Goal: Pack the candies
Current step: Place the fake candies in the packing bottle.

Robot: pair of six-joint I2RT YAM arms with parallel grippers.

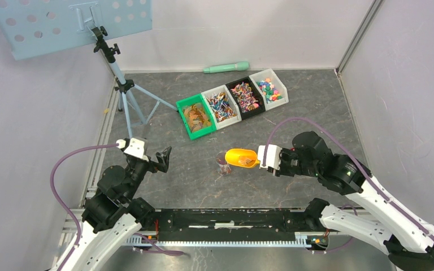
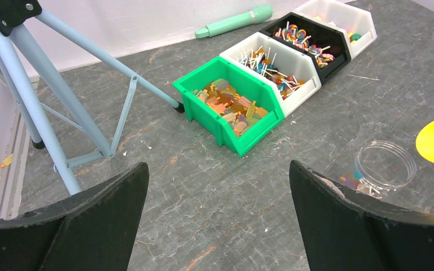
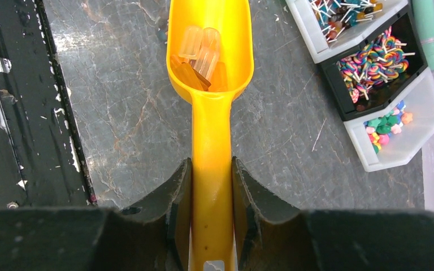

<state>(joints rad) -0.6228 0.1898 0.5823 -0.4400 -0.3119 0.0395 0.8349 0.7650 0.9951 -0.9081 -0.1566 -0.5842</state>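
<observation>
The candies (image 3: 200, 56) on the move are a few small see-through pieces shaped like popsicles, golden-brown and pale. They lie heaped at the back of the bowl of a glossy yellow plastic scoop (image 3: 212, 113). The right claw (image 3: 211, 164) is closed on the scoop's flat, straight handle, one black finger pressed to each side. In the right wrist view the scoop's long axis runs straight up the frame, with the rounded bowl at the top and the handle at the bottom. In the top view it lies left to right at centre frame, bowl to the left. Its mouth reaches a small clear round jar (image 1: 224, 164) that stands open and upright on the table (image 1: 294, 186), a grey surface veined like slate. A few mixed sweets lie in the jar's bottom. Whether the scoop touches the jar's rim cannot be told. More candies fill four angular plastic bins set touching in a slanted row in the upper middle. A green bin (image 1: 196, 117) holds golden-brown pieces and a white bin (image 1: 221, 106) holds stick sweets. A black bin (image 1: 244, 96) holds swirled lollipops and an end bin (image 1: 269, 88), also white, holds small coloured lumps. Behind them a mint-green tube (image 1: 226, 67) lies along the back wall. A pale blue metal tripod (image 1: 125, 90) stands at the left and carries a perforated panel (image 1: 68, 22) in the upper left corner. The left claw (image 2: 219, 169) is held well above the table at the left with its black wedge fingers spread wide around nothing, well apart from the jar.
</observation>
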